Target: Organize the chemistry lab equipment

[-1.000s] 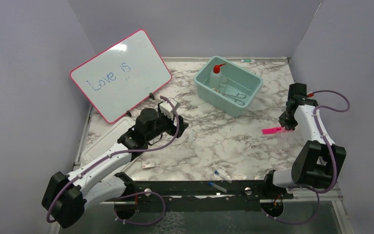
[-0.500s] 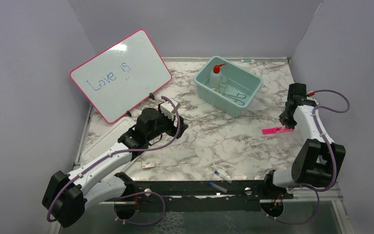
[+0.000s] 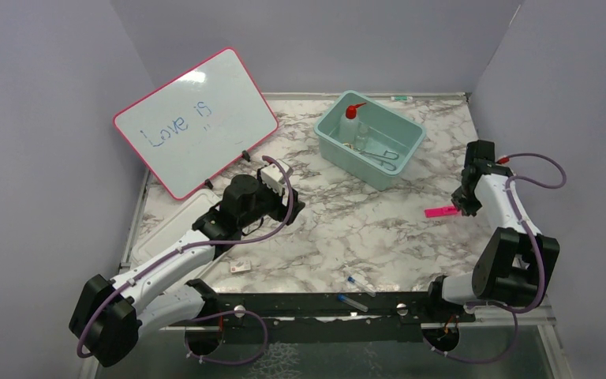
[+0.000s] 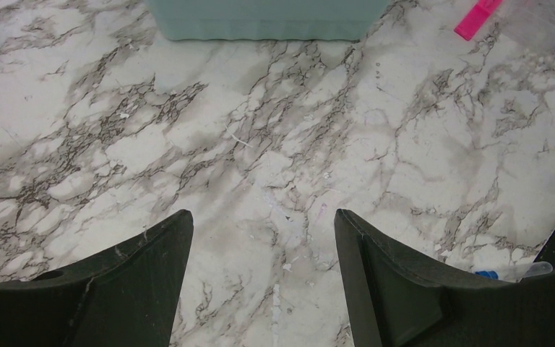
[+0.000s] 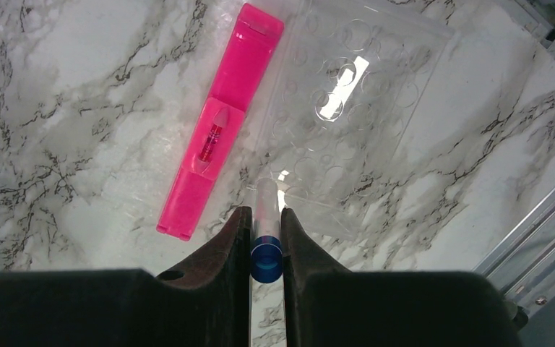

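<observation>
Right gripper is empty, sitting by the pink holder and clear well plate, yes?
Not empty: the right wrist view shows the right gripper shut on a blue-capped tube. It does sit by the pink holder and clear well plate.

Walls (image 3: 323, 39): plain pale lavender, three sides.
Table (image 3: 339, 229): white marble pattern, grey veining.
Front edge (image 3: 300, 305): black rail.
Light: even, soft.
</observation>
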`<state>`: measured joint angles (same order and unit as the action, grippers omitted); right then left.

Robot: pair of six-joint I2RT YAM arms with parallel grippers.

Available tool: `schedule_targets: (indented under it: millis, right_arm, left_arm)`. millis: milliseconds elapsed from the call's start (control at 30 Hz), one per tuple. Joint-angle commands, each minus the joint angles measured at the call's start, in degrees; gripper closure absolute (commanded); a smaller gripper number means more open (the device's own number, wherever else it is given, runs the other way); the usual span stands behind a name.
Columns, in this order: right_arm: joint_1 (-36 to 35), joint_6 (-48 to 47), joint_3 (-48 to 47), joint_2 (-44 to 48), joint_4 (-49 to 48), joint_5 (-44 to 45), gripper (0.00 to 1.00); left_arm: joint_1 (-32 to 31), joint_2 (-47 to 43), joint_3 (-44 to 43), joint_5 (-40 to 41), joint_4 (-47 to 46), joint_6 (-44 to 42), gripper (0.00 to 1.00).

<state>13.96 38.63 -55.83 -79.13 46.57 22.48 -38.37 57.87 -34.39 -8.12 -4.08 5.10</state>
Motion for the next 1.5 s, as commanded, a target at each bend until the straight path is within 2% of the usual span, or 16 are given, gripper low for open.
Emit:
schedule_targets:
  millis: [0,367,567,1267,1467]
  right_arm:
    - [0.3,-0.2,1.2,0.2,-0.6,-0.3,0.94]
    - [0.4,0.6,3.4,0.3,-4.1,-15.8,0.94]
    - [-0.8,0.2,4.7,0.3,-7.1,-21.1,0.94]
    - [-19.5,0.4,-0.9,-4.3,-3.7,-3.8,0.92]
    - [-22.0,0.0,-1.2,-6.3,-2.9,-1.7,0.9]
  left_arm:
    - [0.0,0.2,-1.8,-0.1,-0.8,-0.3,0.25]
    - [0.0,0.3,-1.5,0.1,-0.9,-0.6,0.25]
    - [0.0,0.5,-1.2,0.1,-1.7,-0.3,0.25]
    - [0.0,0.7,-1.0,-0.6,-2.0,0.5,0.25]
    - [0.0,0.9,-1.0,-0.9,-2.0,0.7,0.25]
